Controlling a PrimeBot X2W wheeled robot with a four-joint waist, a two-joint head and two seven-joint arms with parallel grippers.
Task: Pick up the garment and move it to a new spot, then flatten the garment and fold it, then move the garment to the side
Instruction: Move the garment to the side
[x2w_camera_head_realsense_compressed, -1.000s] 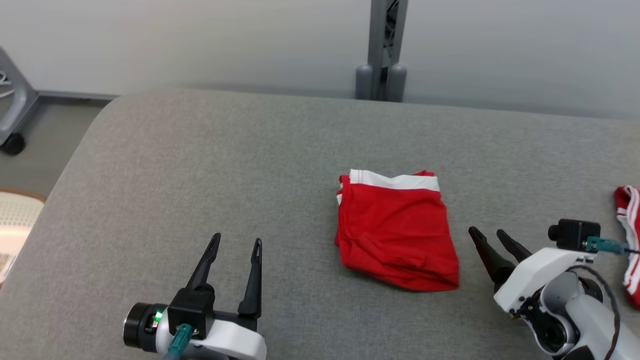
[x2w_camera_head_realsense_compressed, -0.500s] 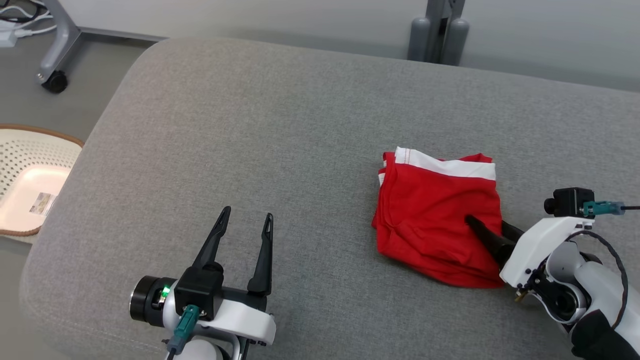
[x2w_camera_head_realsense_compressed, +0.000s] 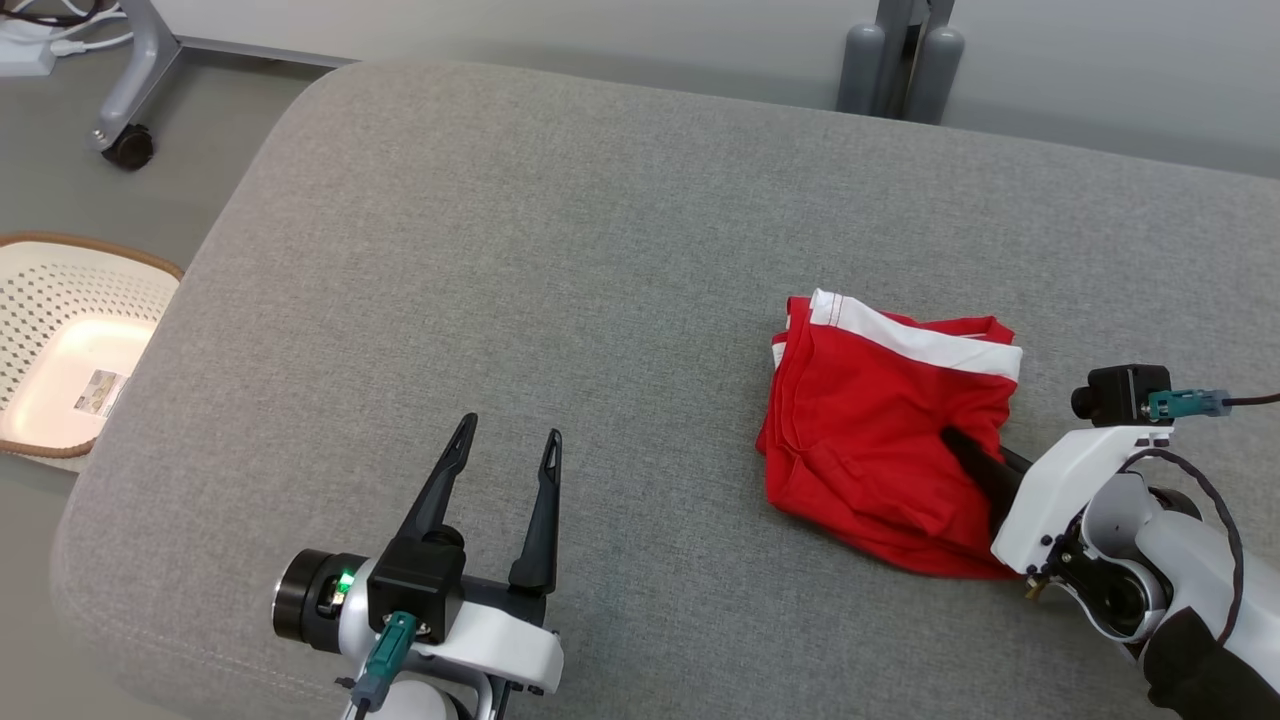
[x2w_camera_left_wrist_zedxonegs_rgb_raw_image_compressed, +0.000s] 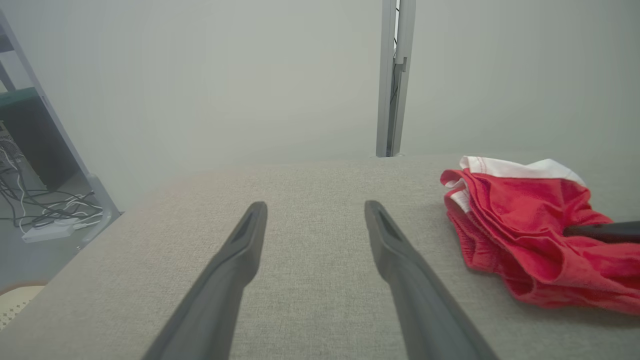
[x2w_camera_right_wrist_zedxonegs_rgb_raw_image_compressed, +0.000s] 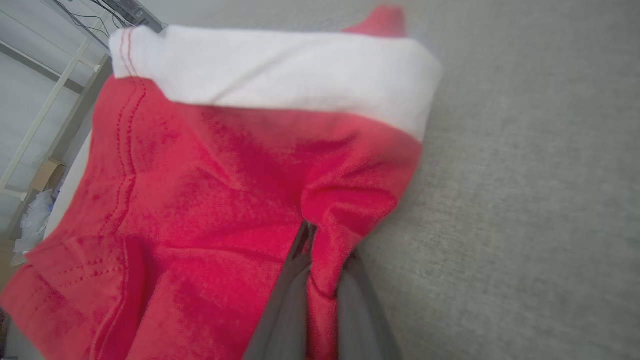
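Two right fingers pinch garment edge between them.

Left tool spread wide; red garment lies to its right.

1. The left gripper is showing two long, dark, tapering fingers; behind them are sitting a black block, a white shell, a glowing green light and a teal plug.
2. The right gripper is carrying behind its fingers a white casing, a black camera, a second teal plug and a looping black cable.
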